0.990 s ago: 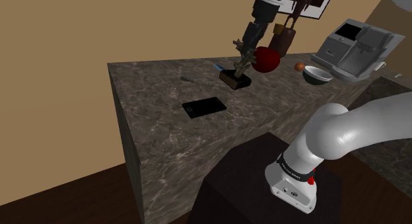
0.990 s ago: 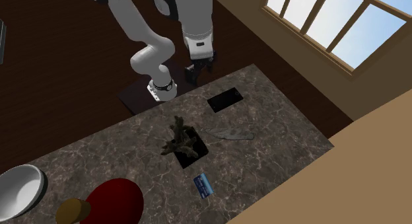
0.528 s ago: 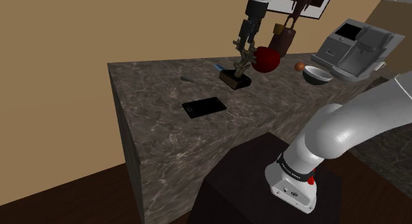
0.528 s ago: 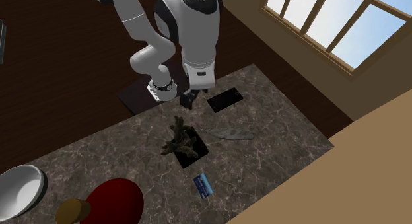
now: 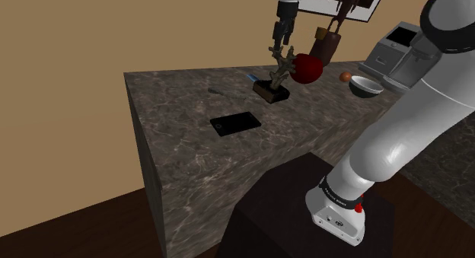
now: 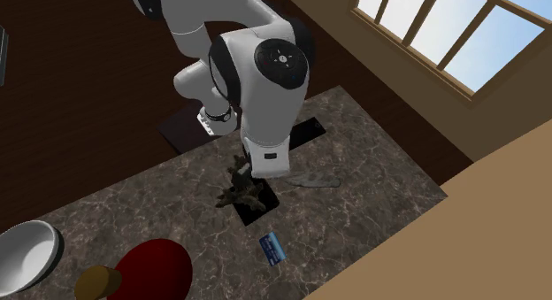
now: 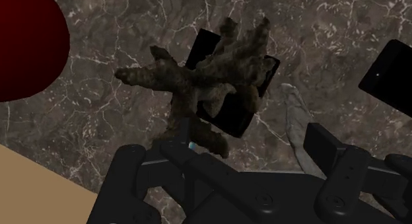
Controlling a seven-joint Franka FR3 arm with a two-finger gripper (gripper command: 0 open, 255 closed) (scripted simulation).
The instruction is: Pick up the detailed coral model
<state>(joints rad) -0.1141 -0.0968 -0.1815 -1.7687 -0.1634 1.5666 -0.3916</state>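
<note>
The gripper (image 7: 228, 153) is held wide open directly over the brown branched coral model (image 7: 198, 90), which is seen standing on its black base (image 7: 208, 45) on the dark marbled desk (image 5: 183, 135), ungrasped.

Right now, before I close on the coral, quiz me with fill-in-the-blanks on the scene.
The brown coral model stands on a ____ base. The gripper above it is ____, not shut. The large round thing beside the coral is dark ____.
Missing words: black; open; red.
</note>
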